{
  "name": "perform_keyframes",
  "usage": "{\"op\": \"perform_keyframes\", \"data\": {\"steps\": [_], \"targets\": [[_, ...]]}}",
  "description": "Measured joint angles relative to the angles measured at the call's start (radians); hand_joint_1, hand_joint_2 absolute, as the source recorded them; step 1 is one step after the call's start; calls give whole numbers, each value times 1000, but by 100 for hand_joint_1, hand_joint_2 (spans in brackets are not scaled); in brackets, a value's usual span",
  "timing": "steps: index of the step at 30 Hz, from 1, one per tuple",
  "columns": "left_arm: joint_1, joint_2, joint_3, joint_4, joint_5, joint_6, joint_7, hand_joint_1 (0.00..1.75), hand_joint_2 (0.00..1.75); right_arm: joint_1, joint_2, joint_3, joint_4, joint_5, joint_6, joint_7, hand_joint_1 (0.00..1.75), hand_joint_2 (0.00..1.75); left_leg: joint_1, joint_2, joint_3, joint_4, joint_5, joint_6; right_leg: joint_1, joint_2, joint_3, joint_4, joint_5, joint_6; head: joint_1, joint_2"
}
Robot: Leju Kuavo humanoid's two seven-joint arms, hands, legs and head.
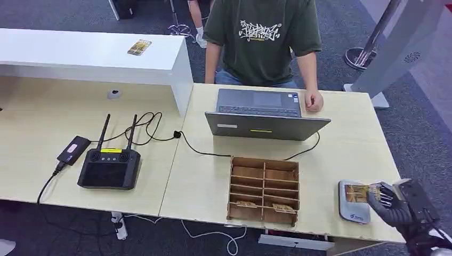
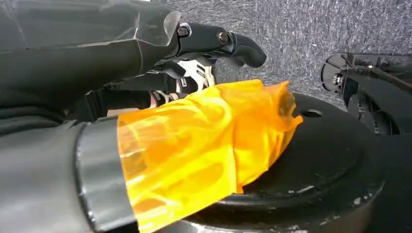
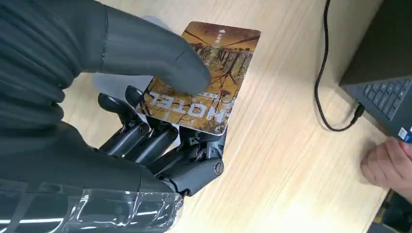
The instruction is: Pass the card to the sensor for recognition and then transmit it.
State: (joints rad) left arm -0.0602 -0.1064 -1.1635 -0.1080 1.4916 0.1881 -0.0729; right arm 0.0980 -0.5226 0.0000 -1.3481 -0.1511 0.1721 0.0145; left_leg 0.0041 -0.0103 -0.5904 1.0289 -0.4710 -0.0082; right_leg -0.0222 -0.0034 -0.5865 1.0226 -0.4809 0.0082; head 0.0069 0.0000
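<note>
A hotel key card (image 3: 204, 77), printed in brown and gold, sits pinched between the thumb and fingers of the robot's right hand (image 1: 392, 205) at the near right corner of the light wooden desk (image 1: 352, 154), held just above the grey card sensor (image 1: 354, 202) lying flat on the desktop there; the wrist view shows the thumb pressed on the card's face with the dark fingers (image 3: 145, 138) curled beneath it. The left hand (image 2: 204, 63) hangs off the desk over grey carpet, its dark fingers loosely curled around nothing, a band of orange tape (image 2: 204, 145) wrapped on the thumb. To the left of the sensor, at the near edge, stands a wooden slotted card box (image 1: 263, 189) with two more cards lying in its nearest slots. Farther left rests a black handheld controller (image 1: 110, 166) with two upright antennas, beside a small black device (image 1: 73, 150) on a cable. Beyond the box, an open grey laptop (image 1: 264, 114) faces a seated person in a dark green T-shirt (image 1: 261, 37), whose hand (image 1: 313, 100) rests by the laptop's right corner. On the far left, another card (image 1: 139, 47) lies on a raised white counter (image 1: 80, 53)
</note>
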Motion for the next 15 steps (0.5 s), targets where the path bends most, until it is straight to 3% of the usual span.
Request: {"op": "perform_keyframes", "data": {"steps": [15], "targets": [[1,5,0,0,0,-3,4,0,0,-45,11,69,44,18,-5,-5,175,175,0,0,0,0,0,0,0,0,0,0,0,0,0,0]]}}
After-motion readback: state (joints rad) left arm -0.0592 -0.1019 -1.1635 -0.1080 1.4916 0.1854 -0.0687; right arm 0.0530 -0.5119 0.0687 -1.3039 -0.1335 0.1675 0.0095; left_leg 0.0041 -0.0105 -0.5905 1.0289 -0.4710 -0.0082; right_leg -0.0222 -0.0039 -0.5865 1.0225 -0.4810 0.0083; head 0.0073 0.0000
